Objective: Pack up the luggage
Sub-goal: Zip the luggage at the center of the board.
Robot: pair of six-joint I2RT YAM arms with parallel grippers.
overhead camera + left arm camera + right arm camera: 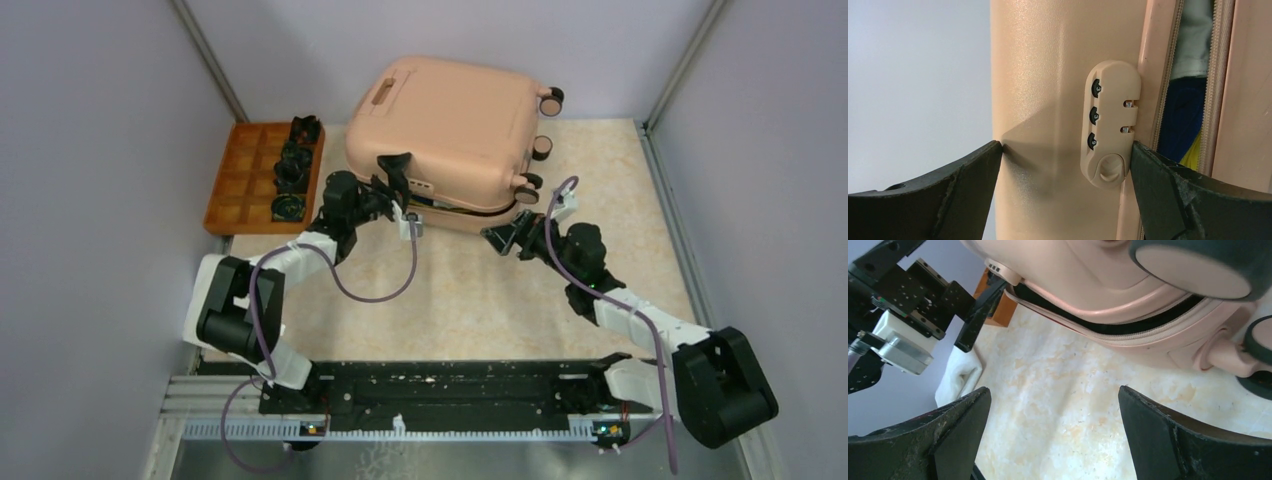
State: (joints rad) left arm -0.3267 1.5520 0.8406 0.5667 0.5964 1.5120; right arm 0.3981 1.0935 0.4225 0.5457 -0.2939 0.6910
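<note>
Pale lilac-grey wall panels enclose three sides. The cream marbled tabletop has a black and aluminium rail at the near edge carrying both arm bases.

The peach-pink hard-shell luggage lies flat at the far middle of the table, turned slightly, with its wheels on the right side. Its shells are not zipped. A dark gap runs along the near seam, and the left wrist view shows white, blue and yellow fabric inside.

The left arm is folded at the elbow and reaches forward to the suitcase's near left corner. The left gripper is spread wide and straddles the upper shell's edge, one fingertip at the outer face and the other at the seam. Can't tell whether it presses.

The right arm stretches diagonally in from the right. The right gripper is well above bare table near the near right corner, jaws wide apart and holding nothing.

An orange compartmented wooden tray sits far left, just beside the suitcase, with black round parts in its right column.

A peach three-dial combination lock sits between the left fingertips.
</note>
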